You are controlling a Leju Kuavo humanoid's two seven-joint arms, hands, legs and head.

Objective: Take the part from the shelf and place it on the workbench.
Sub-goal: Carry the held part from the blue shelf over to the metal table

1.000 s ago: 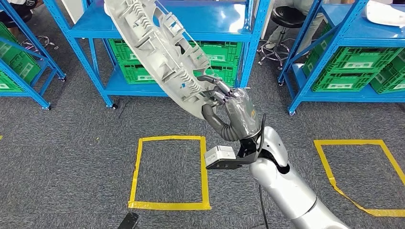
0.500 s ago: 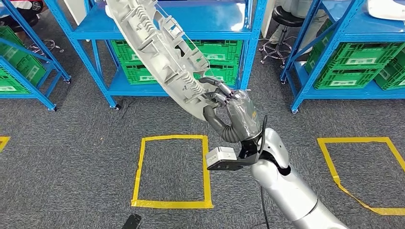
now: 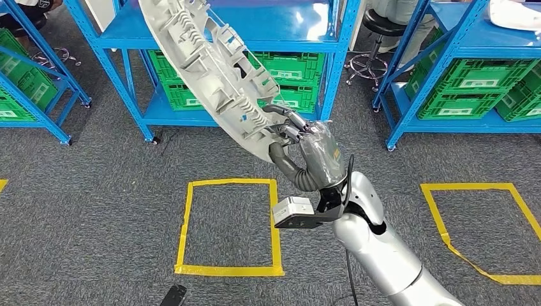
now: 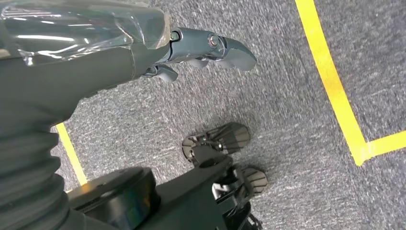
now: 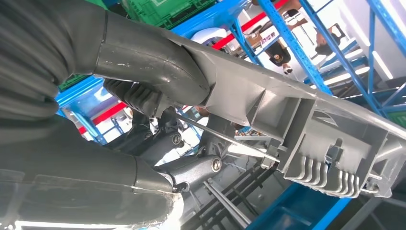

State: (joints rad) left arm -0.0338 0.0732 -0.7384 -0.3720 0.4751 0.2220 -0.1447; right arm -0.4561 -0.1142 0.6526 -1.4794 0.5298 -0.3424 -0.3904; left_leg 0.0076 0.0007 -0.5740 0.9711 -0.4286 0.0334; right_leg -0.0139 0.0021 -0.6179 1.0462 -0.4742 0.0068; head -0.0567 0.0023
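A long grey ribbed plastic part (image 3: 210, 70) slants up and to the left in the head view, in front of the blue shelf (image 3: 255, 29). My right hand (image 3: 306, 150) grips its lower end, thumb underneath and fingers over the edge. Up close in the right wrist view, the part (image 5: 297, 120) runs away from the right hand (image 5: 143, 57), whose thumb presses on its flat side. My left hand (image 4: 191, 45) hangs over the grey carpet with its fingers stretched out and nothing in it.
Blue shelves with green crates (image 3: 293, 67) stand ahead and at the right (image 3: 472, 83). Yellow tape squares mark the carpet at the centre (image 3: 185, 223) and right (image 3: 440, 223). A black stool (image 3: 383, 25) stands between the shelves. A white part (image 3: 517, 16) lies on the right shelf.
The whole picture has swayed slightly, so the camera moved. The right hand keeps the same hold on the part, which stays slanted as before.
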